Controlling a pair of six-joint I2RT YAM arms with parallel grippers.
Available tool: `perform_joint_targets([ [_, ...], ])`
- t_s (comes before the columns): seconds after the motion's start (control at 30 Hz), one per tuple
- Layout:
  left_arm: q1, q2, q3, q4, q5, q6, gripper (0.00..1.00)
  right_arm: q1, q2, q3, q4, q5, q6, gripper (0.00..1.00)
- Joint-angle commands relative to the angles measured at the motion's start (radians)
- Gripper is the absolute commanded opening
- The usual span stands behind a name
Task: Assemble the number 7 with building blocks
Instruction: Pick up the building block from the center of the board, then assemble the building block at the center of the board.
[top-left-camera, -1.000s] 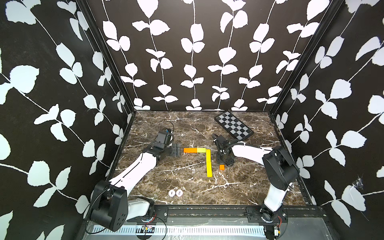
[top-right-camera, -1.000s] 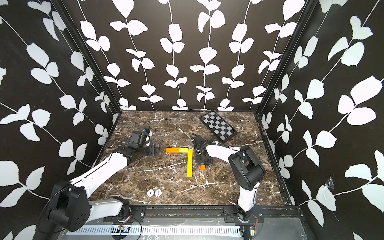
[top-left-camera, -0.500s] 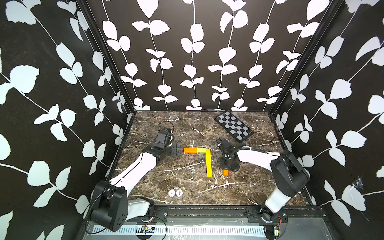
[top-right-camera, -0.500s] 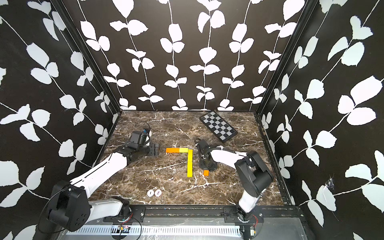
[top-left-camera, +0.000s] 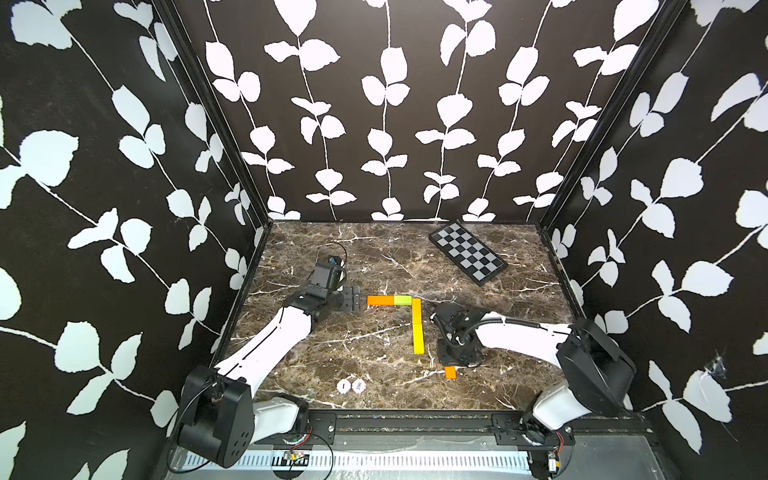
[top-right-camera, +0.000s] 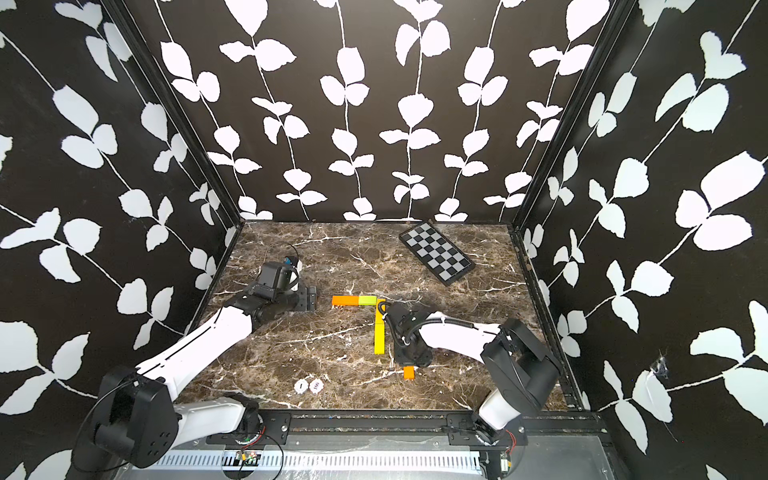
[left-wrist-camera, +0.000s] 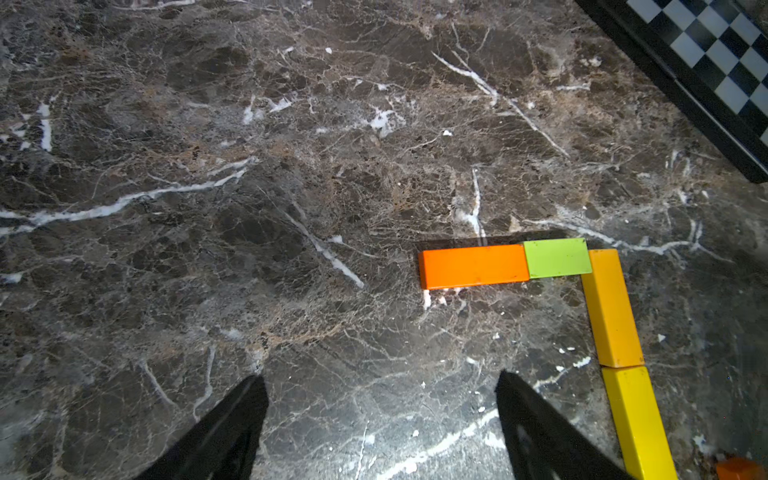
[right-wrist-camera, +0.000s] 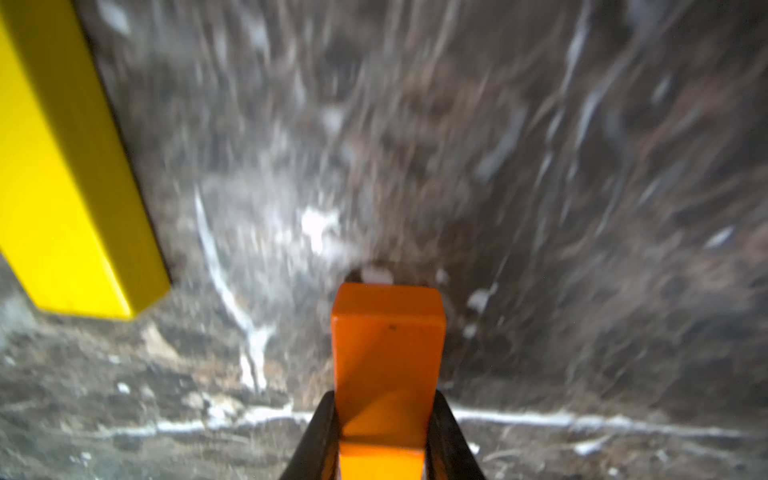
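Note:
In both top views four building blocks lie joined as the number 7. An orange bar (top-left-camera: 380, 300) and a pale green one (top-left-camera: 402, 299) make the top stroke. An amber-yellow bar (top-left-camera: 417, 312) and a bright yellow bar (top-left-camera: 418, 338) run down from it. My right gripper (top-left-camera: 451, 362) is shut on a second orange block (right-wrist-camera: 388, 345), which sticks out just right of the yellow bar's (right-wrist-camera: 62, 166) near end. My left gripper (left-wrist-camera: 380, 399) stands open and empty left of the orange bar (left-wrist-camera: 473, 266).
A black-grey checkerboard (top-left-camera: 467, 252) lies at the back right. Two small white round tokens (top-left-camera: 351, 386) sit near the front edge. Black leaf-patterned walls close in the marble table (top-left-camera: 374, 257) on three sides.
My right gripper has carried the orange block toward the front, alongside the vertical stroke to its near end. The left arm has stayed still.

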Motion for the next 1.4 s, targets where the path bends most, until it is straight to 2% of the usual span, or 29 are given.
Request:
perform_joint_targets([
  [0.0,0.001,-0.022,-0.013,-0.009,0.018,-0.012,0.89,0.024,-0.018,-0.033,-0.066,-0.030,0.057,0.04],
  [0.43,-0.001,-0.034,-0.011,-0.011,0.031,-0.023,0.88,0.127,0.085,0.035,0.048,-0.069,0.114,0.05],
  [1.0,0.001,-0.012,-0.005,-0.005,0.036,-0.024,0.89,0.174,0.129,0.099,0.075,-0.038,0.125,0.05],
  [1.37,-0.001,-0.033,-0.039,0.008,0.080,-0.035,0.89,0.185,0.166,0.139,0.081,-0.044,0.107,0.05],
])
